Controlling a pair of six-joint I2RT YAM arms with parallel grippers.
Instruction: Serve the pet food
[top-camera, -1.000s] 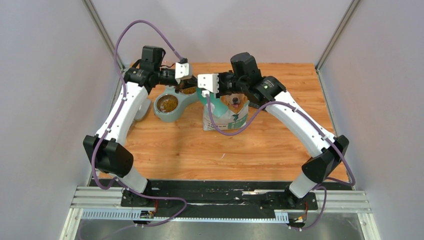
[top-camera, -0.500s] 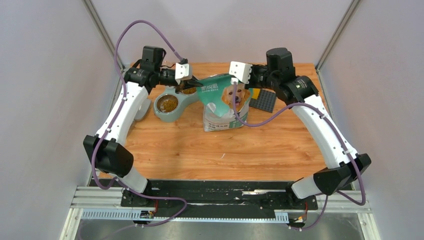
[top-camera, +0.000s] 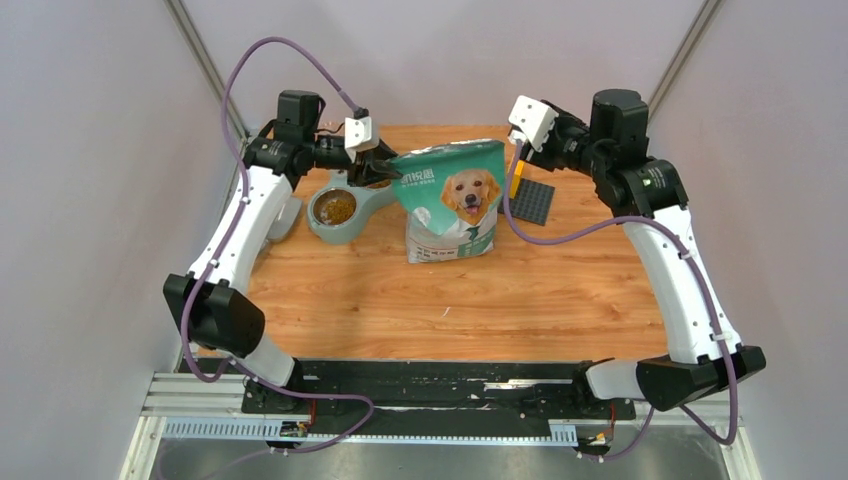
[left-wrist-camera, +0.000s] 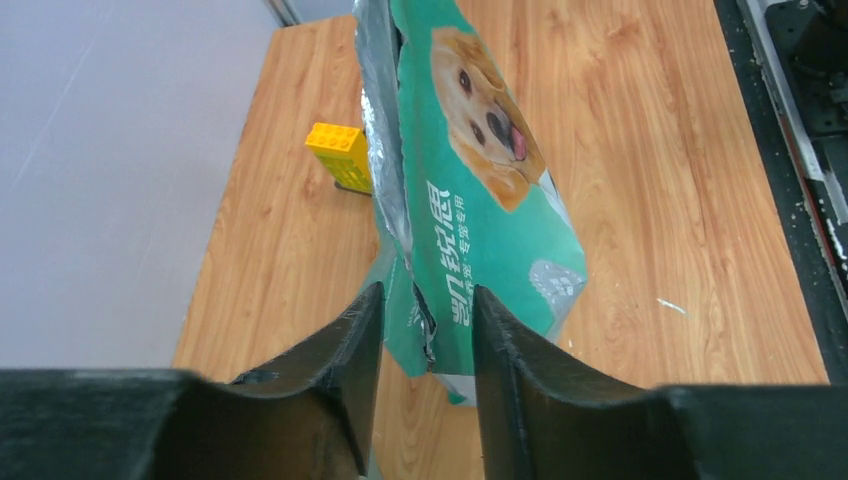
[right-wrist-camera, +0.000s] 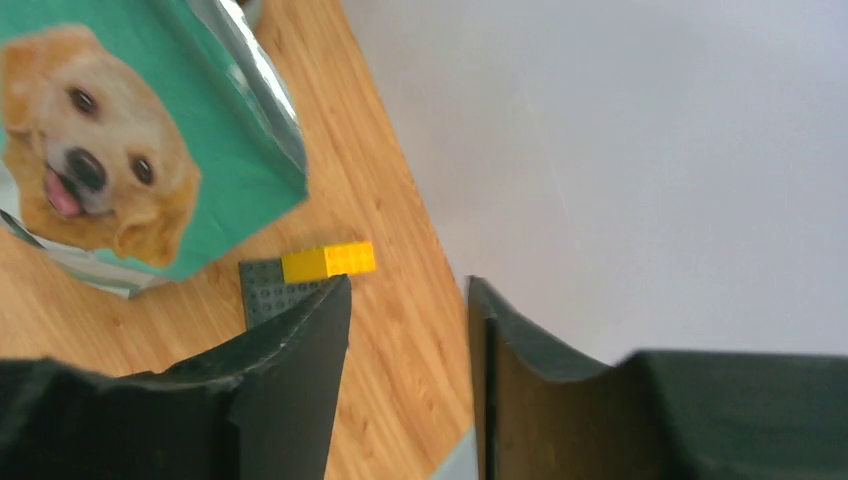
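Observation:
Brown pet food (top-camera: 337, 207) fills the near cup of a grey-green double bowl (top-camera: 352, 228). The far cup is mostly hidden under my left gripper (top-camera: 385, 172). A green-and-white bag (top-camera: 452, 198) printed with a golden dog stands upright mid-table. In the left wrist view my left gripper (left-wrist-camera: 427, 295) is open, its fingers straddling the torn top corner of the bag (left-wrist-camera: 470, 200) without pinching it. My right gripper (top-camera: 513, 148) hangs above and right of the bag. In the right wrist view it (right-wrist-camera: 407, 285) is open and empty, apart from the bag (right-wrist-camera: 130, 150).
A yellow brick (top-camera: 517, 186) sits on a dark grey studded plate (top-camera: 532, 202) right of the bag; both also show in the right wrist view, brick (right-wrist-camera: 328, 261) and plate (right-wrist-camera: 268, 296). A pale object (top-camera: 288, 216) lies half hidden under the left arm. Walls enclose three sides.
Both grippers have opened. The right one let go of the bag's top and swung up and to the right, uncovering the brick and plate. The bag now stands straighter.

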